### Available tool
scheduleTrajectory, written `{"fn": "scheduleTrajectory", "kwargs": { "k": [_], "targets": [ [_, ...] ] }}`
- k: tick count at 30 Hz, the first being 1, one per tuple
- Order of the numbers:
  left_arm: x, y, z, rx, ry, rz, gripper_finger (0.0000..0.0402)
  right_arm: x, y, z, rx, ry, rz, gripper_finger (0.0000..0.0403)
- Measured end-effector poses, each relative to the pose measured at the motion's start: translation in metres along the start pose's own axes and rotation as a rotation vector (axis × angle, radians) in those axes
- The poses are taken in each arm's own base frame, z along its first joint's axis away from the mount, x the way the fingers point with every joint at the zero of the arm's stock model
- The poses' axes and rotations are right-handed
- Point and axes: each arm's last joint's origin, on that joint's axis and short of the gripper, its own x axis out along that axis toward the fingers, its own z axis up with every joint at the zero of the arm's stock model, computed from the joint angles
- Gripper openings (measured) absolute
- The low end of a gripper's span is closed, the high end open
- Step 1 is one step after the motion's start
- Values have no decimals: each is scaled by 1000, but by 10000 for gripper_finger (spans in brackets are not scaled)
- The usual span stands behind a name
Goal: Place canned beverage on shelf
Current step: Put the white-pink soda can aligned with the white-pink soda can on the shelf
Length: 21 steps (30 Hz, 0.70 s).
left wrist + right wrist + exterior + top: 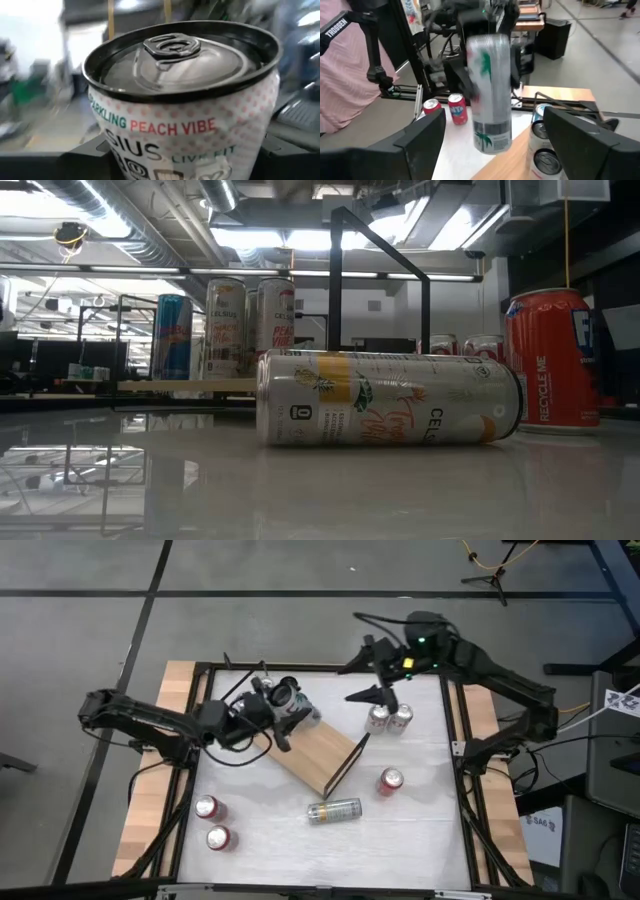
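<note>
Left gripper [283, 703] pinches a white Peach Vibe can [288, 697] above the light-brown wooden shelf [312, 753], by cans already standing there. Risk: tilted release topples neighbours. Right gripper [385, 692] spread, beyond shelf's far end.

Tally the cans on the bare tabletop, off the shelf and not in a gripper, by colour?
Red cans, upright: 3
White-and-gold can, lying on its side: 1
Upright pair of cans near the right gripper, body colour not clear from above: 2
Total: 6
</note>
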Motion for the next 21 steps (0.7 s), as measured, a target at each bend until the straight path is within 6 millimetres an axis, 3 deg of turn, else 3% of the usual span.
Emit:
{"fn": "scheduleTrajectory", "kwargs": {
  "k": [8, 15, 21],
  "targets": [
    [-20, -12, -29, -44, 282, 83, 243, -30, 8, 10, -23, -44, -48, 331],
    [-25, -13, -59, -73, 453, 179, 243, -33, 4, 8, 0, -27, -62, 331],
    [-27, -13, -97, -56, 530, 237, 243, -30, 2, 4, 19, 2, -57, 331]
  ]
}}
